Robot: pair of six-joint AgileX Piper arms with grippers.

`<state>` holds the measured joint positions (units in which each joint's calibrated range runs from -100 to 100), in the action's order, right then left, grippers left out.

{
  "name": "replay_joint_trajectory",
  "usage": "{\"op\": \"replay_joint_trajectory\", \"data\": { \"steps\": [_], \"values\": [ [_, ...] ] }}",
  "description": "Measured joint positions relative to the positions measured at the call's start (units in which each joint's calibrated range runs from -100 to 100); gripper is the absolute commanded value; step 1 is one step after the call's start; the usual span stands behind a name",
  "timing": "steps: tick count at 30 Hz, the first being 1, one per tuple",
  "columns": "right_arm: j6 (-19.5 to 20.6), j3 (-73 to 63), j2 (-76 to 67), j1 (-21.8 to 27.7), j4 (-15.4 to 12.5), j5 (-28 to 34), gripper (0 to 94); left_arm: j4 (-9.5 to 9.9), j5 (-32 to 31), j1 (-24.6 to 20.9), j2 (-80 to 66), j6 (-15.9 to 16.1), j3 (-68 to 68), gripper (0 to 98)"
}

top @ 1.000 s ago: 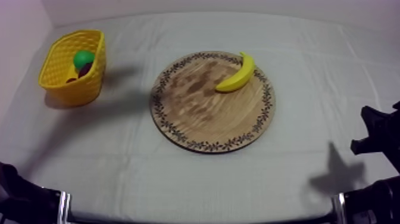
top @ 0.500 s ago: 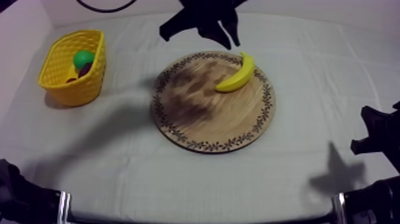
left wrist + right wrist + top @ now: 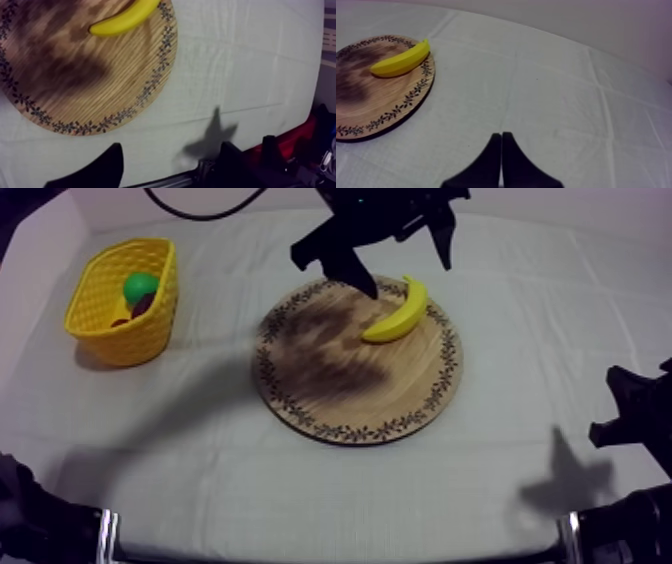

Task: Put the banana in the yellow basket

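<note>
banana (image 3: pixel 397 313) in the top view lies on the far right part of the wooden board (image 3: pixel 340 393), one end at the patterned rim. your left gripper (image 3: pixel 405 270) hangs over the board's far edge just beside it, fingers spread wide, nothing between them. yellow basket (image 3: pixel 140 338) sits well apart at the table's left with a green fruit (image 3: pixel 140 285) inside. right gripper (image 3: pixel 628 413) rests low at the right edge. the cloth (image 3: pixel 210 438) between board and basket is bare, so the carry looks free; clear the basket's rim going in.

left wrist view: left gripper (image 3: pixel 170 165) wide apart and empty over cloth beside the board (image 3: pixel 75 90); banana (image 3: pixel 125 20) near the rim. judge it a light, stiff toy with a smooth, likely slippery skin. take it across the thick middle, jaws square to its length, not at the tapered ends.

right wrist view: right gripper (image 3: pixel 501 160) pressed together into a wedge, holding nothing, over bare cloth. banana (image 3: pixel 401 60) lies at the board's (image 3: pixel 376 107) far right rim.
</note>
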<state>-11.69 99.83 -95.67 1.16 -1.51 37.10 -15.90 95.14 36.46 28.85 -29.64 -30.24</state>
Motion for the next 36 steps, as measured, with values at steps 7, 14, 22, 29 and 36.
{"op": "replay_joint_trajectory", "data": {
  "steps": [7,14,22,29,36],
  "values": [
    [0.00,0.00,0.00,0.00,0.00,0.00,0.2,0.36,0.20,-0.57,1.67,2.88,-2.95,80.8],
    [0.00,0.00,0.00,0.00,0.00,0.00,0.2,1.75,1.36,-0.49,4.99,10.61,-8.12,79.2],
    [-0.01,0.00,0.00,0.00,0.00,0.00,0.2,5.45,3.53,-0.18,6.71,22.76,-11.82,73.4],
    [-0.01,0.00,0.00,0.00,0.00,0.00,0.2,9.54,4.51,-0.26,6.78,31.84,-12.50,81.3],
    [-0.01,0.00,0.00,0.00,0.00,0.00,0.2,10.35,4.66,-0.27,8.56,36.65,-13.75,84.4]
  ]
}}
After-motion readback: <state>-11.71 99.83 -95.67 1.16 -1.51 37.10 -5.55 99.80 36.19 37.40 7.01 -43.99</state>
